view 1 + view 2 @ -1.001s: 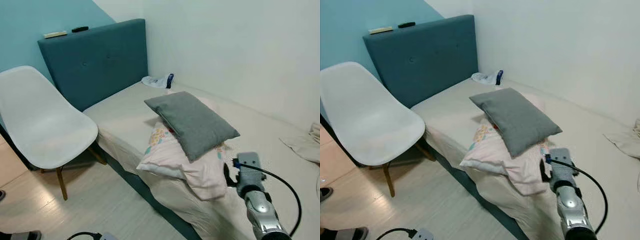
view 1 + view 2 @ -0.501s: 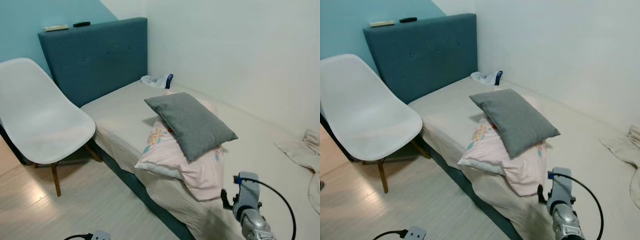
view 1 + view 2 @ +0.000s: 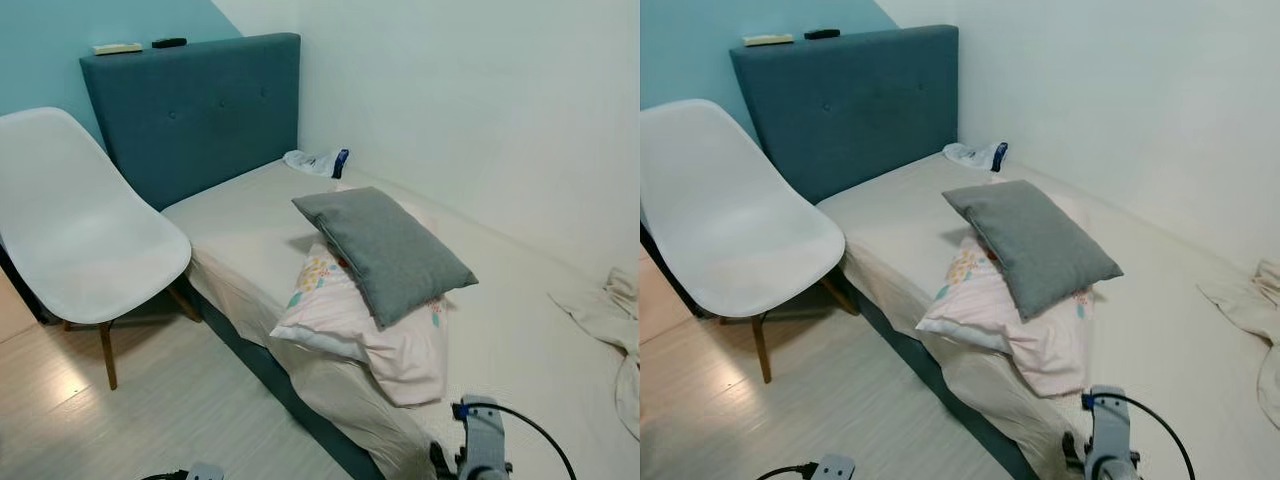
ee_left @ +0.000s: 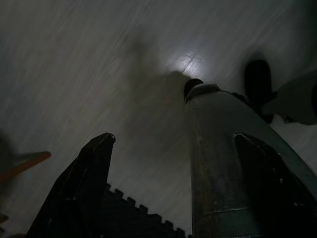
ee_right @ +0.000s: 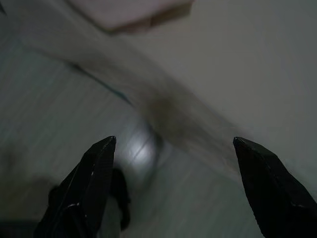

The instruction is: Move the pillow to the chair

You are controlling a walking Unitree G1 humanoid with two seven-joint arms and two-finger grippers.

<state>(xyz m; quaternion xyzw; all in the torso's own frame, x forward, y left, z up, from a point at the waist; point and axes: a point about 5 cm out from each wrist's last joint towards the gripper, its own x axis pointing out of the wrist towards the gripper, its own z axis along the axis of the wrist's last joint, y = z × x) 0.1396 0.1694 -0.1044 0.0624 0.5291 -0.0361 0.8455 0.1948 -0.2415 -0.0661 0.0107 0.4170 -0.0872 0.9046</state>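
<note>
Grey pillow [image 3: 385,251] lies atop a pink pillow [image 3: 365,325] near the bed's [image 3: 520,330] front edge, long axis diagonal. Right gripper [image 5: 173,188], fingers spread and empty, hangs below that edge, farther than left gripper [image 4: 173,198], also spread. Chair [image 3: 85,250] stands off the bed's headboard corner.

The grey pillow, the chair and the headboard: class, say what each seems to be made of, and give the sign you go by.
Grey pillow: woven cloth, matt, soft; it sags over the pink pillow beneath.
Chair: the white shell looks like moulded plastic, smooth with a faint sheen; the legs look wooden, by their tan colour.
Headboard: padded teal fabric, matt, dimpled by buttons.
</note>
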